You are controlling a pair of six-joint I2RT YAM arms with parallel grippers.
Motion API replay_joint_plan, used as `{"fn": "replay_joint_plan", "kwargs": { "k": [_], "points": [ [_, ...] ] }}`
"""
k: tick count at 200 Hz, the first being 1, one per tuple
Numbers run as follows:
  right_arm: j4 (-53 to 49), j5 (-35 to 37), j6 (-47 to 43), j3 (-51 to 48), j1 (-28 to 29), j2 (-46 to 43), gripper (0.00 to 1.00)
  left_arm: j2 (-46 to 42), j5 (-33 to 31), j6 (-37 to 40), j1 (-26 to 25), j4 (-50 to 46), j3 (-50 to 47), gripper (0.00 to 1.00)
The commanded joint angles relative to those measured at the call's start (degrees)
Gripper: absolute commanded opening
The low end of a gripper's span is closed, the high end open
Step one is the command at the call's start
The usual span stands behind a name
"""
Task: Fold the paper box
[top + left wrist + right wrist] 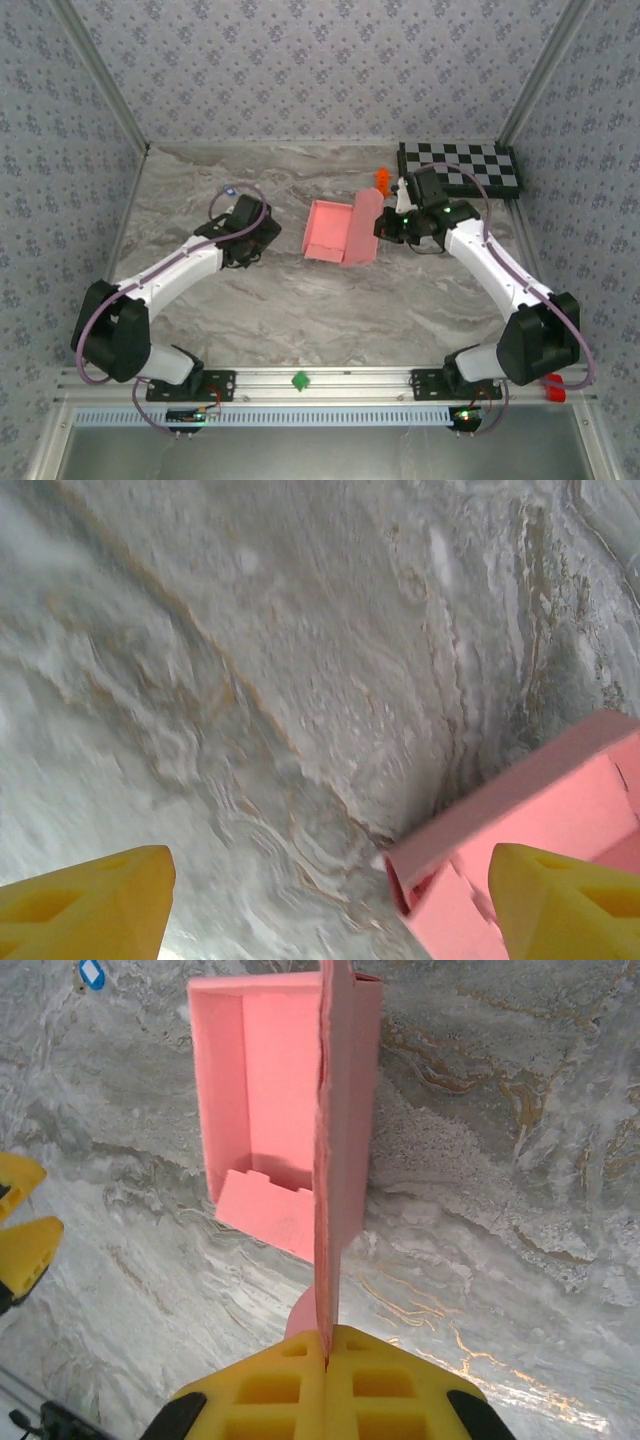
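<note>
Left, above veined grey marble-look table (300, 310): left gripper (330, 910) released, empty, yellow fingers (90, 905) cut off by frame edge. Centre: paper box (335, 232), matte pink card tray, near corner blurred. Right: right gripper (325, 1360) clenched on thin upright lid (345, 1110), seen edge-on.

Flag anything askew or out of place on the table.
The paper box is half-formed: its lid stands on edge, pinched in the shut right hand, and one end flap leans inward. Nothing looks spilled or torn.
</note>
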Motion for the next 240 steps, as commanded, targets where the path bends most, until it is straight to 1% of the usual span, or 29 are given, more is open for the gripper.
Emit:
{"fn": "replay_joint_plan", "kwargs": {
  "k": [1, 13, 27, 37, 73, 83, 92, 128, 139, 160, 171, 184, 195, 217, 240],
  "points": [
    [-7.1, -6.2, -8.9, 5.0, -1.2, 2.2, 0.0, -1.2, 5.8, 15.9, 3.9, 1.5, 1.1, 0.81],
    [-8.9, -6.4, -11.8, 6.8, -1.3, 3.6, 0.0, -1.5, 9.7, 20.8, 6.0, 4.1, 0.2, 0.8],
    [-9.3, -6.5, -13.7, 8.6, -1.3, 5.0, 0.0, -1.2, 11.8, 25.3, 7.9, 4.3, 0.7, 0.79],
    [-10.1, -8.0, -14.9, 9.9, -1.1, 6.0, 0.0, -0.6, 11.6, 28.8, 8.9, 3.4, 1.7, 0.79],
    [-16.2, -12.4, -20.6, 16.1, -0.6, 11.8, 0.0, 4.6, 11.3, 35.4, 11.9, -1.1, 7.3, 0.74],
    [-18.2, -12.4, -22.9, 18.2, -0.1, 13.6, 0.0, 6.2, 11.4, 36.6, 12.4, -1.8, 8.5, 0.68],
    [-20.3, -12.2, -24.5, 19.6, 0.3, 15.2, 0.0, 7.2, 11.4, 37.2, 12.8, -1.8, 9.2, 0.62],
    [-22.6, -11.5, -27.1, 22.9, 2.3, 18.8, 0.0, 11.8, 15.2, 39.8, 14.4, 1.5, 11.8, 0.51],
    [-23.8, -11.1, -28.7, 24.3, 3.0, 19.9, 0.0, 14.3, 16.7, 41.0, 14.8, 1.5, 13.7, 0.38],
    [-26.1, -8.5, -31.5, 27.3, 4.6, 22.3, 0.0, 19.2, 19.8, 42.8, 15.0, 0.4, 17.7, 0.27],
    [-27.1, -6.7, -32.7, 28.9, 5.4, 23.3, 0.0, 21.6, 21.6, 43.4, 15.0, -0.5, 19.6, 0.25],
    [-28.0, -4.6, -33.8, 30.9, 6.2, 24.6, 0.0, 24.0, 24.1, 43.9, 15.0, -1.1, 21.0, 0.21],
    [-29.3, -3.2, -34.4, 33.0, 6.7, 25.7, 0.0, 25.3, 25.1, 43.7, 15.0, -1.6, 21.4, 0.19],
    [-31.9, 0.0, -34.9, 37.8, 7.1, 28.7, 0.0, 25.8, 26.8, 43.0, 15.0, -1.1, 20.0, 0.17],
    [-35.1, 3.6, -36.3, 43.2, 7.9, 32.1, 0.0, 24.9, 30.3, 42.3, 14.9, 1.4, 16.7, 0.17]
  ]
}}
